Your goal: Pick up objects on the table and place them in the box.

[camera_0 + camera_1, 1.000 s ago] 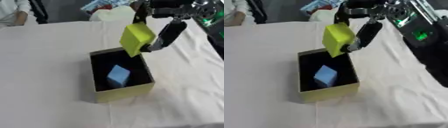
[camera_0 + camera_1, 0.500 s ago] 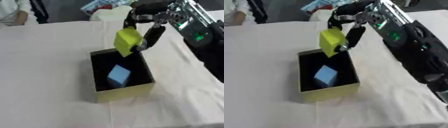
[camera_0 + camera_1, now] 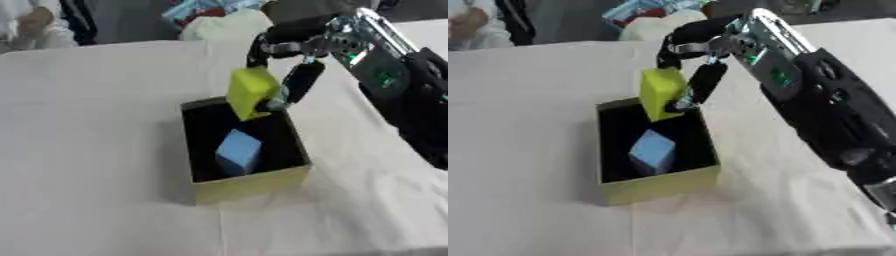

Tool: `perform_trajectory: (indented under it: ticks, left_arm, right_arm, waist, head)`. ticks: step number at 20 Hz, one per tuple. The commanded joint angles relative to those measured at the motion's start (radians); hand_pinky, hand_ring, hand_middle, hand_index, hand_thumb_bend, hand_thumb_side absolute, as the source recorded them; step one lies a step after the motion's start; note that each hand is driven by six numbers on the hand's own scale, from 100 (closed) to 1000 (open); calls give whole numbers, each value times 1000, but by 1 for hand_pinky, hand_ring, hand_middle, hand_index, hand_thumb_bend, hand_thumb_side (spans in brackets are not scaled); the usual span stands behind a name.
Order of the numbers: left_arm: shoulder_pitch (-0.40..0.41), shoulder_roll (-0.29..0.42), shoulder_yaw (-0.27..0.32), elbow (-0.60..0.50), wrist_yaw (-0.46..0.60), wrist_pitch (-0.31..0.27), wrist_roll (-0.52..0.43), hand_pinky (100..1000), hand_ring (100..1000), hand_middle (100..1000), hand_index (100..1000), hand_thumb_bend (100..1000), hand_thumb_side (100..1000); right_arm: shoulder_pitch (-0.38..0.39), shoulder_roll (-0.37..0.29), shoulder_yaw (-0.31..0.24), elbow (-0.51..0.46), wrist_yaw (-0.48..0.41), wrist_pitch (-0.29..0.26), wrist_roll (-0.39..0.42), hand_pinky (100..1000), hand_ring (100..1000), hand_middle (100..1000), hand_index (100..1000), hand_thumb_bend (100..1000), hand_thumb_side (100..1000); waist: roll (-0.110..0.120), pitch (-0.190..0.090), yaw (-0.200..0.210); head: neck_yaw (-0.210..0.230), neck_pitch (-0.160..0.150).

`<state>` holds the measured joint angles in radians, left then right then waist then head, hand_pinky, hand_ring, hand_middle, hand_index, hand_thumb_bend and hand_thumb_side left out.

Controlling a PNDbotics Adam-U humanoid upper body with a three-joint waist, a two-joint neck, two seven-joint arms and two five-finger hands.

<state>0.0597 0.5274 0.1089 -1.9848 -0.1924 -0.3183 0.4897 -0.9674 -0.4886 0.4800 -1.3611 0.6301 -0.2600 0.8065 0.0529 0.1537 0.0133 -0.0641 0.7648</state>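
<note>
An open box (image 3: 249, 185) with yellowish walls and a dark inside stands on the white table. A light blue block (image 3: 238, 151) lies inside it. My right hand (image 3: 293, 80) comes in from the upper right and is shut on a yellow-green block (image 3: 251, 92), which hangs tilted over the box's far edge, its lower corner dipping into the opening. My left hand does not show in either view.
The white cloth-covered table (image 3: 87, 150) spreads all around the box. My right forearm (image 3: 815, 100) fills the right side. At the far edge lie a cream bundle (image 3: 223, 27) and some coloured items (image 3: 197, 7). A person sits at the far left.
My right hand has carried the yellow-green block down and leftward, from above the box's far right corner to its far edge. The camera has not shifted.
</note>
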Motion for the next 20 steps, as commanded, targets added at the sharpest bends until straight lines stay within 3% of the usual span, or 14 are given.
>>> perform_trajectory:
  ticks: [1, 6, 17, 20]
  left_arm:
    - [-11, 18, 8, -15, 3, 0, -4, 673, 634, 694, 874, 288, 959]
    - [-11, 18, 8, -15, 4, 0, -4, 672, 633, 693, 874, 287, 958]
    - [-11, 16, 7, -15, 5, -1, -5, 671, 632, 692, 873, 289, 953]
    - [-10, 16, 8, -15, 5, -1, -4, 671, 632, 691, 873, 289, 952]
  right_arm:
    - [-21, -10, -17, -6, -24, -24, 31, 828, 816, 772, 810, 215, 580]
    - [-23, -18, -22, -18, -19, -55, 88, 878, 905, 813, 894, 286, 565]
    - [-17, -20, -13, -18, 29, -92, 100, 902, 940, 845, 960, 347, 591]
    - [-11, -26, -9, -21, 31, -116, 100, 902, 936, 838, 979, 373, 554]
  waist:
    - [-1, -13, 1]
    - [-1, -13, -1]
    - [1, -14, -4]
    - [1, -14, -5]
  head:
    - [1, 5]
    - [3, 5]
    - [2, 5]
    - [3, 5]
